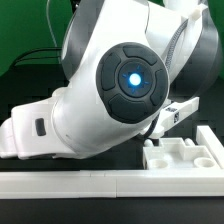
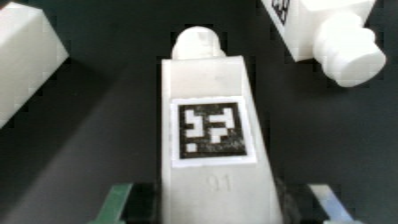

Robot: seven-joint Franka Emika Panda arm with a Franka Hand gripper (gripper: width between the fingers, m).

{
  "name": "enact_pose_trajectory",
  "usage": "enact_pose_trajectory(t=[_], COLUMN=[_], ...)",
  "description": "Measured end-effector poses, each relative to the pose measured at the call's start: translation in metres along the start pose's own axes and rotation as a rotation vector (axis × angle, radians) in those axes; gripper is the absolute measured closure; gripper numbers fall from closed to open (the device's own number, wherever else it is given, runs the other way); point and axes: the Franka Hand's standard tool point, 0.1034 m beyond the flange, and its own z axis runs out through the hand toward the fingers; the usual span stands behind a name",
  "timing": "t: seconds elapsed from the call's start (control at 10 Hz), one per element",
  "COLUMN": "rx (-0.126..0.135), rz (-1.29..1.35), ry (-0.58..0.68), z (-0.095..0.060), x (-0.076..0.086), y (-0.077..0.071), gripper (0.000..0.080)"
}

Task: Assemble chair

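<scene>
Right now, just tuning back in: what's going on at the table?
The white Panda arm is bent low, its fingers straddling a chunky white plastic pegged leg with a square marker tag. A thin gap shows on each side of the leg, so it does not look gripped yet. Another white pegged piece and a white plastic slab lie loose beside it.

Ctr frame: long white chair leg [image 2: 217,100], lengthwise, rounded peg end pointing away from cam.
Tag: b/w marker tag [image 2: 214,130] on leg's upward face.
Grip: gripper [image 2: 222,200] fingers [image 2: 128,203] flank leg's near end, jaws apart, dark gap by one finger.
Frame corners: white slab [image 2: 27,55]; pegged white part [image 2: 338,45], partly cut off.
Surface: dark table [image 2: 107,120].
</scene>
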Motion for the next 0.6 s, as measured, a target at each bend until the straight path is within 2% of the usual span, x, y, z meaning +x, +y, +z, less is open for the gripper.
enact_pose_trajectory(t=[0.1, 0.2, 0.3, 0.4, 0.5, 0.6], rx=[0.003, 0.029, 0.047, 0.06, 0.064, 0.05], rz=[-0.002, 0.004, 0.039, 0.075, 0.106, 0.147], ry=[-0.004, -0.025, -0.012, 0.02, 0.029, 0.069], z=[0.0, -0.006, -0.024, -0.046, -0.058, -0.077], x=[-0.002, -0.012, -0.026, -0.039, -0.047, -0.043], y=[0.001, 0.002, 0.002, -0.003, -0.014, -0.021], gripper=[0.0517, 0.0517, 0.0517, 0.0517, 0.0517, 0.0517])
